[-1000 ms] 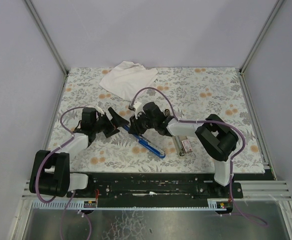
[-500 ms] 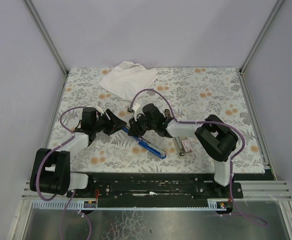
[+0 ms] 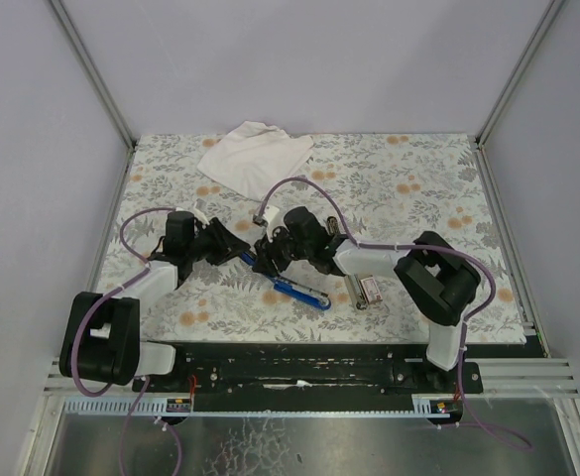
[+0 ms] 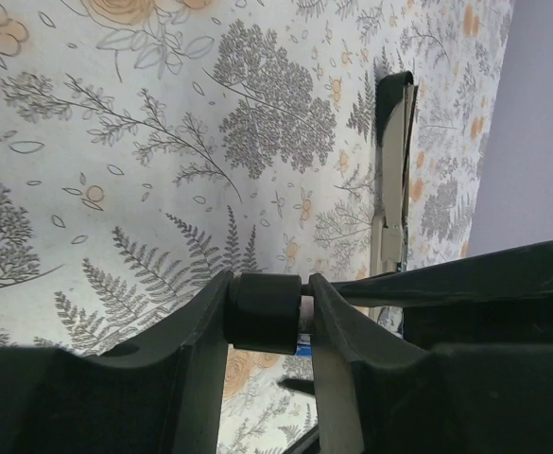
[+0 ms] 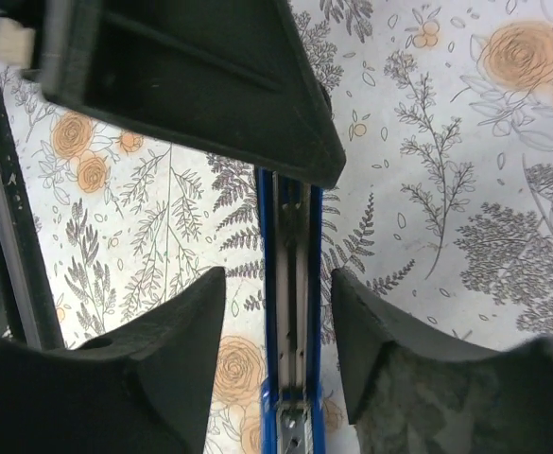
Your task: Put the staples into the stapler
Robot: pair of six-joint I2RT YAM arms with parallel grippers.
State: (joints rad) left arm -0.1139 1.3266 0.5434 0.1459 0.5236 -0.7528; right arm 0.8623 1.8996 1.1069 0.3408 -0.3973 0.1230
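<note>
The blue stapler (image 3: 297, 293) lies slanted on the floral mat, its magazine channel (image 5: 290, 312) open and facing up. Its black top cover (image 5: 191, 85) is swung up at the far end. My left gripper (image 3: 232, 245) is shut on a round black part (image 4: 262, 310) at the stapler's rear end. My right gripper (image 3: 268, 263) straddles the blue channel, open (image 5: 278, 284), with a gap on both sides. The staples box (image 3: 369, 290), small with a pink-red and white label, lies beside the right forearm, right of the stapler.
A crumpled white cloth (image 3: 255, 157) lies at the back left of the mat. A black and silvery stapler-like object (image 4: 394, 170) lies flat farther off in the left wrist view. Frame posts and walls bound the mat (image 3: 418, 198); a black rail runs along the near edge.
My left gripper has closed from wide open onto the stapler's black rear part. My right gripper has opened away from the blue channel. The stapler's near end has shifted slightly right.
</note>
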